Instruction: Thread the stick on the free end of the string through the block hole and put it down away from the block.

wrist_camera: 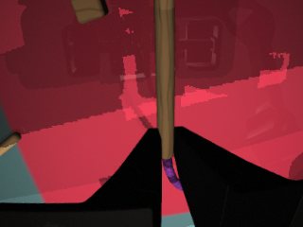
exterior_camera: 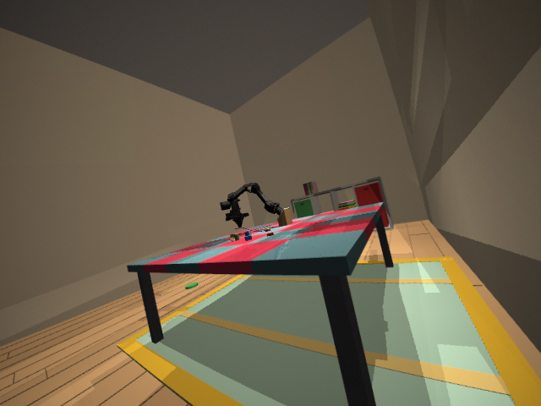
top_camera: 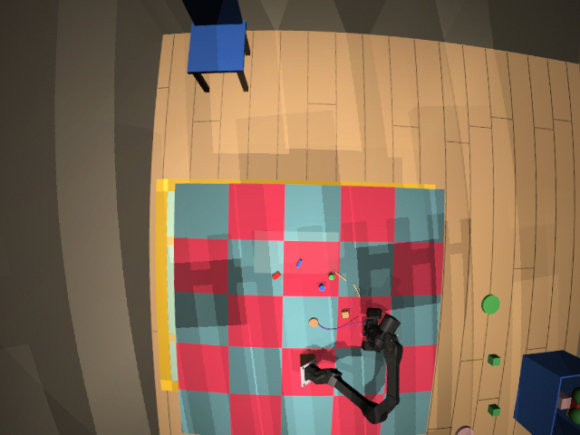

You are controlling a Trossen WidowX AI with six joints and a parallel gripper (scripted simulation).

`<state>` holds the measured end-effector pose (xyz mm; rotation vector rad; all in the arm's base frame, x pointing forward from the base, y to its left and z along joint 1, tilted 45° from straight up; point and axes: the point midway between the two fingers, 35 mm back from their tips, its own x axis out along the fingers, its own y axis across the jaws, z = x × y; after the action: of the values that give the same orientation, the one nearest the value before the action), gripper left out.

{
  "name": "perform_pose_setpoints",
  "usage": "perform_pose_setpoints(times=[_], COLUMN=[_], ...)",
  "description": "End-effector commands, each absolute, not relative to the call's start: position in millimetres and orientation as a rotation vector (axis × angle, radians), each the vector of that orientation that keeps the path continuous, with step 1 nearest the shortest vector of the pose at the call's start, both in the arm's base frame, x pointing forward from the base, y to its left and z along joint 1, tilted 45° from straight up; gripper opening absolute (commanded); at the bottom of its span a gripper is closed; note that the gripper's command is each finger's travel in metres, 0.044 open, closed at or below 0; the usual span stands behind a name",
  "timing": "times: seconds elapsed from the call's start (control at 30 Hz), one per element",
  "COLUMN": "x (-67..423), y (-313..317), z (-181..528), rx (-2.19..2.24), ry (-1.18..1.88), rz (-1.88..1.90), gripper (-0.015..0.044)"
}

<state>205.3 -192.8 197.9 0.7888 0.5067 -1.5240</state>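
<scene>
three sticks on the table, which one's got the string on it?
The stick clamped in the gripper: purple string trails from its held end. The two loose sticks lie bare beyond the block.

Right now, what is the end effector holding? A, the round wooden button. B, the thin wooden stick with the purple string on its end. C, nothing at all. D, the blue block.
B: in the wrist view the end effector is shut on the thin wooden stick, with the purple string trailing from the stick's held end, while the round wooden button lies on the table.
</scene>
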Motion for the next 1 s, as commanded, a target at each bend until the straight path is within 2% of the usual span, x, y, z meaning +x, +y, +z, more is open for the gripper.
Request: perform_pose_setpoints(times=[0.0, 0.97], x=[211.5, 242.4], y=[-192.1, -187.5], z=[197.3, 192.9], rx=[0.812, 0.984], ry=[0.486, 0.321], rz=[-1.536, -1.612], gripper=[0.0, 0.0])
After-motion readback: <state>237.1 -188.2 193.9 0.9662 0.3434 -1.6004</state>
